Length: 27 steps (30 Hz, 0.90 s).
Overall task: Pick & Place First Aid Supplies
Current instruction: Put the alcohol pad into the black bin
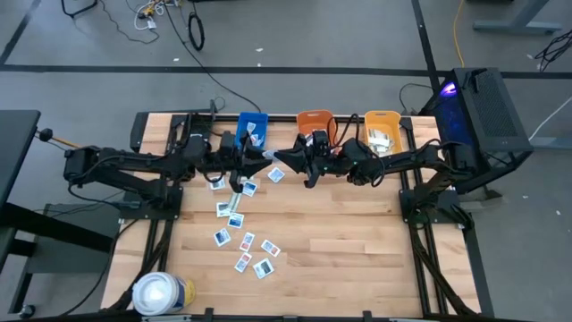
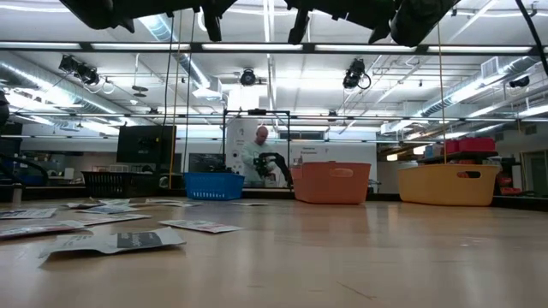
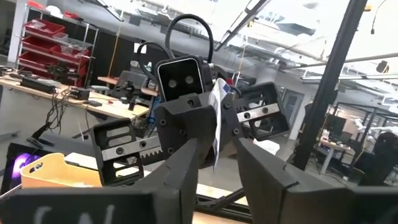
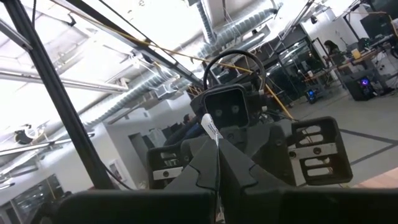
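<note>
Both arms meet high above the table's far middle. My right gripper (image 4: 217,157) is shut on one first aid packet (image 3: 215,118), a white one with blue print that stands on edge. My left gripper (image 3: 219,148) faces it from the left and is open. Its fingers (image 3: 186,163) stand on either side of the packet's free end. Several more packets (image 1: 239,234) lie flat on the table's left half, and they show again in the low view (image 2: 111,242). My right gripper pinches the packet between its two fingers, which are on its flat faces (image 4: 217,165). The fingers come nearly level from the table's right. The packet is lifted clear, and its free end (image 4: 208,124) sticks out past the fingertips toward my left gripper. I cannot tell whether my left gripper touches the packet.
A blue bin (image 1: 252,130), an orange bin (image 1: 313,121) and a yellow bin (image 1: 382,131) stand in a row at the far edge. A large white tub (image 1: 161,293) sits at the near left corner. A person (image 2: 257,154) stands in the room behind the table.
</note>
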### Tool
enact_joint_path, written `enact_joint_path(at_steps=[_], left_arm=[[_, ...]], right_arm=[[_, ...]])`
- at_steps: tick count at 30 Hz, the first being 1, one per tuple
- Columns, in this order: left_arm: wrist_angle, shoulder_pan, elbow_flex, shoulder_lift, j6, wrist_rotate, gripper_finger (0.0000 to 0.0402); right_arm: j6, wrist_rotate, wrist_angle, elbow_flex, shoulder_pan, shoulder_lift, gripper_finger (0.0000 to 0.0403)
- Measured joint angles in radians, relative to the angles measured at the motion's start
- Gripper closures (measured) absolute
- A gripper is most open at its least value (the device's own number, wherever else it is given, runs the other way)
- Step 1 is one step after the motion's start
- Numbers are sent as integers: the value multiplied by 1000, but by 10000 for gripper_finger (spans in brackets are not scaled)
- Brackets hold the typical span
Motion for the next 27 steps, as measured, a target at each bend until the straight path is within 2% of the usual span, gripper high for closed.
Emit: enact_joint_path(at_steps=[11,15,19,27], left_arm=[[0,0,0,0,-17,0,369],[-1,0,0,0,-3,0,396],[-2,0,0,0,11,0,395],[-26,1,-1,0,13,0,398]], right_arm=[[-18,-1,0,0,0,0,399],[-19,1,0,0,0,0,385],[-19,1,10,0,0,0,345],[-40,113,43,0,-2,0,213]])
